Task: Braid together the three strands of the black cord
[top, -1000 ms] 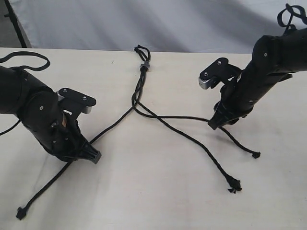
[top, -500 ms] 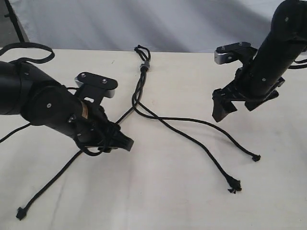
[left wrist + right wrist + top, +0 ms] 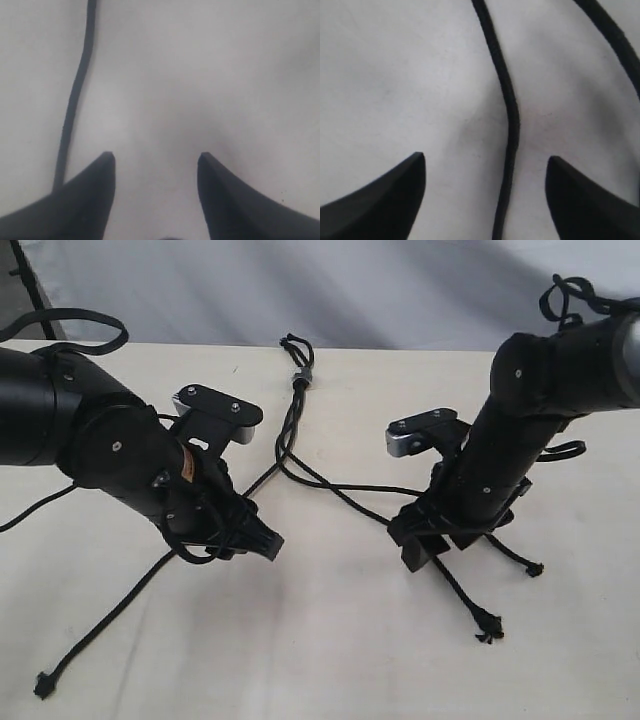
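The black cord (image 3: 290, 435) lies slack on the table (image 3: 330, 670), with its banded knot (image 3: 300, 377) at top centre. Of the three strands (image 3: 100, 625), one trails to the lower left and two to the lower right. The left gripper (image 3: 265, 540) is spread and empty. The right gripper (image 3: 486, 157) is spread astride a strand without pinching it. The cord looks light, limp and thin, so pinch it squarely mid-strand.

Left gripper (image 3: 262, 540) sits low over the table (image 3: 330, 670), tips just beside the left strand (image 3: 100, 625) that runs to the near corner. Right gripper (image 3: 415, 545) points down over the two right strands (image 3: 465, 598). At the far end, the black cord (image 3: 288, 435) shows its loop (image 3: 296, 344) and grey band (image 3: 300, 378).
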`<state>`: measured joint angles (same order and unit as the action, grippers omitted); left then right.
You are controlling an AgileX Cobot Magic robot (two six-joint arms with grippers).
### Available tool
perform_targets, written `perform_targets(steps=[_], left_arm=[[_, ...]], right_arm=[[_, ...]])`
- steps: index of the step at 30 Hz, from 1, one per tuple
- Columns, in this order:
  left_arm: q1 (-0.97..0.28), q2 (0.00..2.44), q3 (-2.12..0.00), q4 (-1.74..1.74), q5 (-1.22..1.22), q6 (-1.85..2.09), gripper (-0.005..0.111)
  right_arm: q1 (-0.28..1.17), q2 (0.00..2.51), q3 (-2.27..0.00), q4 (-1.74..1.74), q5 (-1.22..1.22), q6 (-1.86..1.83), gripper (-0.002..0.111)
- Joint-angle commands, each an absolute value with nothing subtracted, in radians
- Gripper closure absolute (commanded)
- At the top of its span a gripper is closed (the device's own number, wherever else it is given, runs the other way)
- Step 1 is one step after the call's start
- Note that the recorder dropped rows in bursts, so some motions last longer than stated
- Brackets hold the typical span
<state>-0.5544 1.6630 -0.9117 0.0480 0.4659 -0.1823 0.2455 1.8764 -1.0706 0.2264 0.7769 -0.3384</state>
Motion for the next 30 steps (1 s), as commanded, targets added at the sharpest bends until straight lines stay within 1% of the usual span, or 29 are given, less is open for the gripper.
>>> perform_targets(steps=[1, 5, 7, 11, 13, 16, 18, 21, 24, 27, 30], left_arm=[[-0.557, 1.653, -0.916, 0.06, 0.483, -0.181, 0.058], [-0.557, 1.653, -0.916, 0.072, 0.483, -0.181, 0.058], [-0.557, 1.653, -0.916, 0.082, 0.483, -0.181, 0.058], [-0.557, 1.653, -0.916, 0.106, 0.494, -0.181, 0.058], [-0.557, 1.653, -0.916, 0.131, 0.518, -0.184, 0.058], [-0.557, 1.653, -0.916, 0.17, 0.559, -0.219, 0.058], [-0.557, 1.653, -0.916, 0.175, 0.567, -0.243, 0.058], [-0.557, 1.653, -0.916, 0.167, 0.565, -0.267, 0.058], [-0.557, 1.653, -0.916, 0.08, 0.534, -0.261, 0.058], [-0.584, 1.653, -0.916, 0.031, 0.492, -0.225, 0.058], [-0.64, 1.668, -0.916, -0.009, 0.434, -0.224, 0.058]], right_arm=[[0.247, 1.923, -1.068, 0.184, 0.756, -0.313, 0.035], [0.266, 1.978, -1.068, 0.192, 0.771, -0.313, 0.035], [0.297, 1.991, -1.068, 0.251, 0.799, -0.327, 0.035], [0.413, 1.993, -1.068, 0.4, 0.863, -0.434, 0.035], [0.493, 1.993, -1.068, 0.447, 0.893, -0.475, 0.035], [0.581, 1.967, -1.07, 0.431, 0.897, -0.48, 0.035], [0.592, 1.927, -1.076, 0.393, 0.897, -0.478, 0.035], [0.556, 1.84, -1.102, 0.332, 0.888, -0.43, 0.035], [0.479, 1.743, -1.113, 0.283, 0.819, -0.408, 0.035], [0.374, 1.685, -1.113, 0.247, 0.73, -0.378, 0.035], [0.255, 1.678, -1.113, 0.249, 0.711, -0.378, 0.035]])
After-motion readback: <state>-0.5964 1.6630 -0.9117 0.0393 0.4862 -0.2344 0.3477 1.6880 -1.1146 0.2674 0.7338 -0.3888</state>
